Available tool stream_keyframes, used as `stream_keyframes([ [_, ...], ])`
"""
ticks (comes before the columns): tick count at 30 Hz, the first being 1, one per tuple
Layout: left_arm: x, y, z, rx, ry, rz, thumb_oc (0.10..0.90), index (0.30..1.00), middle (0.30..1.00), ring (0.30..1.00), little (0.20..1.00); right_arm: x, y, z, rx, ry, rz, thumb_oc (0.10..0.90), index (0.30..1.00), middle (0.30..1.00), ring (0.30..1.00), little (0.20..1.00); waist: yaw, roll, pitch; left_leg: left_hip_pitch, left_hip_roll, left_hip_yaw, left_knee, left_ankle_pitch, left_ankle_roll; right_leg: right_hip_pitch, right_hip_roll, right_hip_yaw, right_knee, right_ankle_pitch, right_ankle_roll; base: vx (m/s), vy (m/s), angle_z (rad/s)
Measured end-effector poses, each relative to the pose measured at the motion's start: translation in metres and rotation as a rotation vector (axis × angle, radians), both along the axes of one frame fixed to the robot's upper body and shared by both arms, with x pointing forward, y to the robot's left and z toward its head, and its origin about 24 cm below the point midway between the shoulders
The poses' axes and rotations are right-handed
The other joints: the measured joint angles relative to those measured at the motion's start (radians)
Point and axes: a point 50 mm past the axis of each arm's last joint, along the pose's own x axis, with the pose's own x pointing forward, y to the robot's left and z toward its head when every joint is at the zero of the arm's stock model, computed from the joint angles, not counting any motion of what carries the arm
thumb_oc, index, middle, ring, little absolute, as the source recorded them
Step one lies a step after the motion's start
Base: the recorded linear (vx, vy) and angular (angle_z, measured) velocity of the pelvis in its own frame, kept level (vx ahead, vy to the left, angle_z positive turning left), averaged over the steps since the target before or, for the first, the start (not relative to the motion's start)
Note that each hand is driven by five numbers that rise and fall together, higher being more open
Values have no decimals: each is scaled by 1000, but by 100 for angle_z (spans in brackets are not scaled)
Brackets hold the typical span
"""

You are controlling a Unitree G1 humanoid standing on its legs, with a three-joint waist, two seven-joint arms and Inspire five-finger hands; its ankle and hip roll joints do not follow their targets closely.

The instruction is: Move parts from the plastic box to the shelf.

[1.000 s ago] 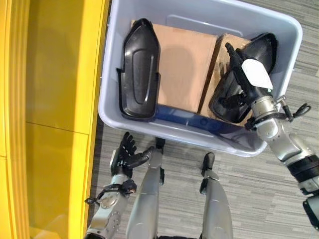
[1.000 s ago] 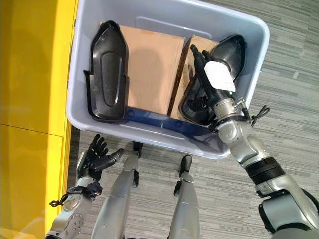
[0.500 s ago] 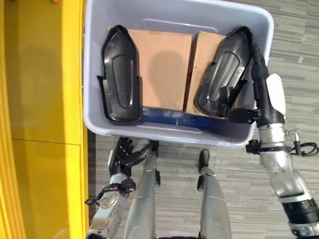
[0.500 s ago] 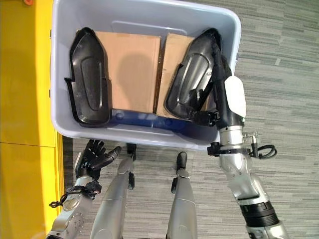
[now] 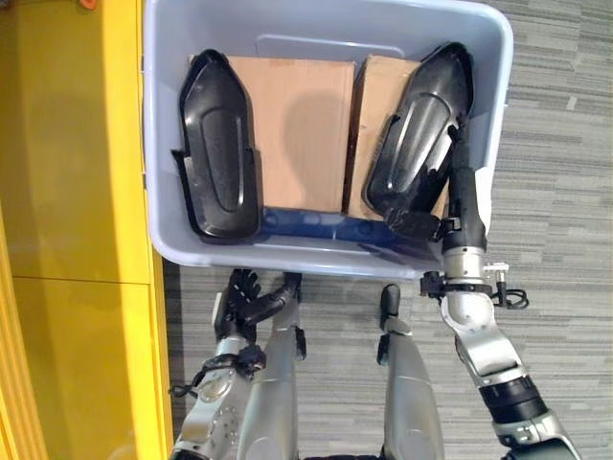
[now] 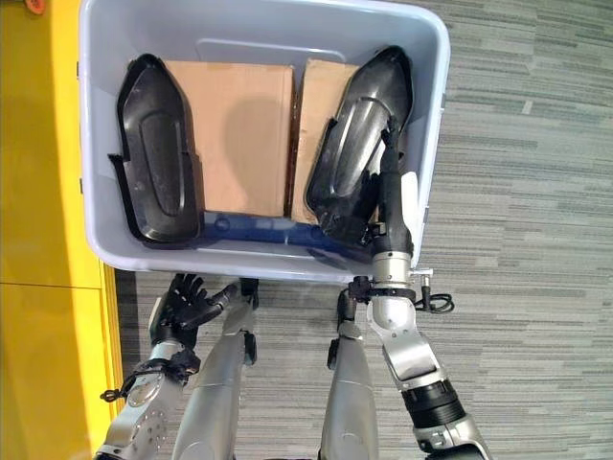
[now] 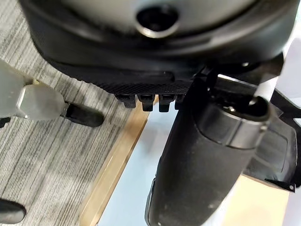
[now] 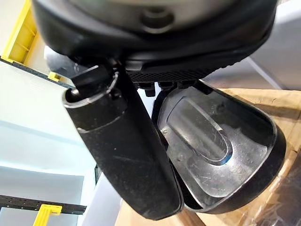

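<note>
A grey-blue plastic box (image 5: 316, 257) holds two long black moulded parts on cardboard sheets (image 5: 302, 125). The left part (image 5: 222, 149) lies flat by the box's left wall. The right part (image 5: 417, 129) leans against the right wall. My right hand (image 5: 462, 216) reaches over the near wall and is open at this part's lower right edge. The thumb (image 8: 127, 155) lies on the part's hollow inner face (image 8: 211, 141), and the fingers run up behind its rim. My left hand (image 5: 239, 299) hangs low in front of the box, fingers spread and holding nothing.
A yellow shelf (image 5: 67, 192) runs along the left side, right beside the box. Grey striped carpet (image 5: 556, 192) covers the floor to the right of the box and in front of it.
The camera has shifted, so the box sits further left. My right hand has turned from lying over the right part to standing open at its right edge. The left hand stays put.
</note>
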Motion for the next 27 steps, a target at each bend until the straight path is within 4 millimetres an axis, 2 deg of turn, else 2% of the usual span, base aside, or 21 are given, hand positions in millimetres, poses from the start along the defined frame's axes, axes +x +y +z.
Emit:
stream_keyframes([
  [3,0,0,0,0,0,1,900,1000,1000,1000,1000,0,0,-1,-8,5,-1,900,1000,1000,1000,1000,1,0,0,0,0,0,0,0,0,0,0,0,0,0,0,0,0,0],
  [13,0,1,0,2,5,16,900,1000,1000,1000,1000,6,-9,-26,-95,118,-77,900,1000,1000,1000,1000,4,0,0,-28,0,-1,-1,0,-1,-27,0,-2,0,0,0,0,0,0],
  [27,0,5,0,6,3,37,900,1000,1000,1000,1000,2,-13,-30,-280,105,-108,900,1000,1000,1000,1000,3,0,0,-53,0,-2,-1,2,-1,-54,0,-2,5,-2,0,0,0,0],
])
